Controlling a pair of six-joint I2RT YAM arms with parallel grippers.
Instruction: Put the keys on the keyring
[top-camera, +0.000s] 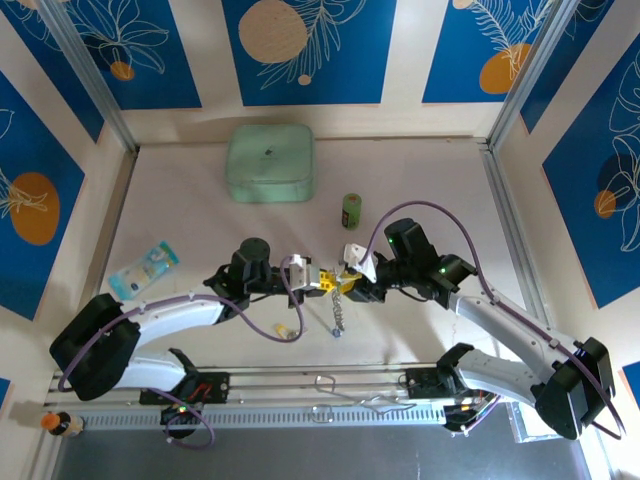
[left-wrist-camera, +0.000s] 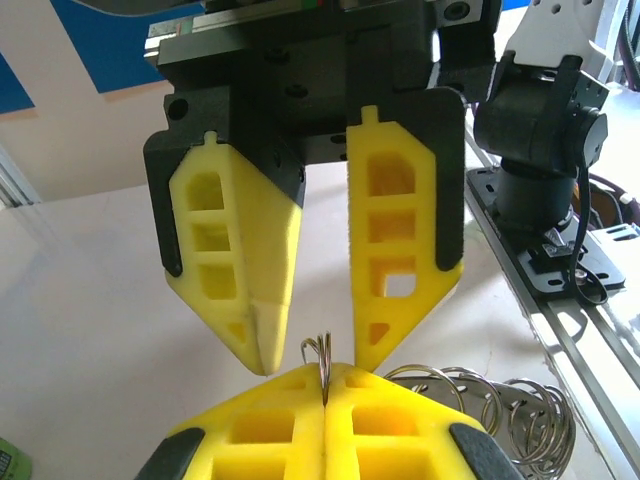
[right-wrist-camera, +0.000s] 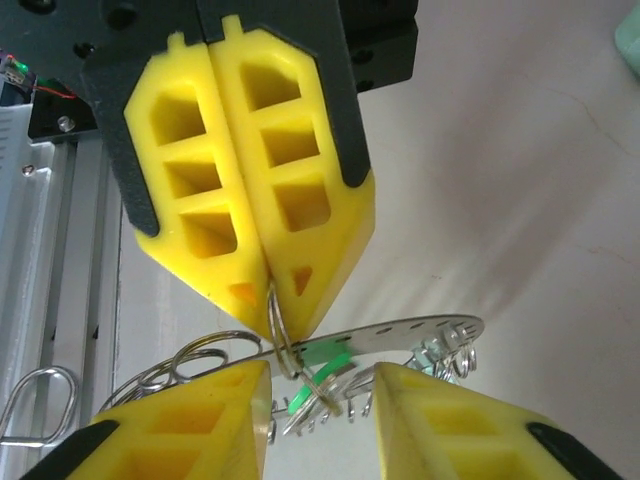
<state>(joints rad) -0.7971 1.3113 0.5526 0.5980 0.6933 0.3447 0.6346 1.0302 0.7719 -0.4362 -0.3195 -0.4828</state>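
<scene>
Your left gripper (left-wrist-camera: 324, 375) is clamped shut on a thin wire loop of the keyring (top-camera: 338, 313). The rest of the coiled hoop hangs below the fingertips, at mid-table toward the near edge. Your right gripper (right-wrist-camera: 322, 380) faces it tip to tip with its jaws apart and nothing held.

In the right wrist view, a green key (right-wrist-camera: 325, 352) sits in the gap between those open fingers. Its plastic head is right at the pinched wire and its metal blade points down toward the open fingers. You seem to be in the threading step for this key. The pictures don't settle whether its eye is fully round the wire or only resting against it.

Keep the left claw tight so the ring doesn't swing. Draw the right arm back gently and watch whether the green key stays hanging.

If it does, a yellow key (top-camera: 283, 329) lies on the table (top-camera: 420, 180), to the near left of the meeting grippers. Picking it up calls for a low, flat pinch on its small head, leaving the eye free for the wire.
</scene>
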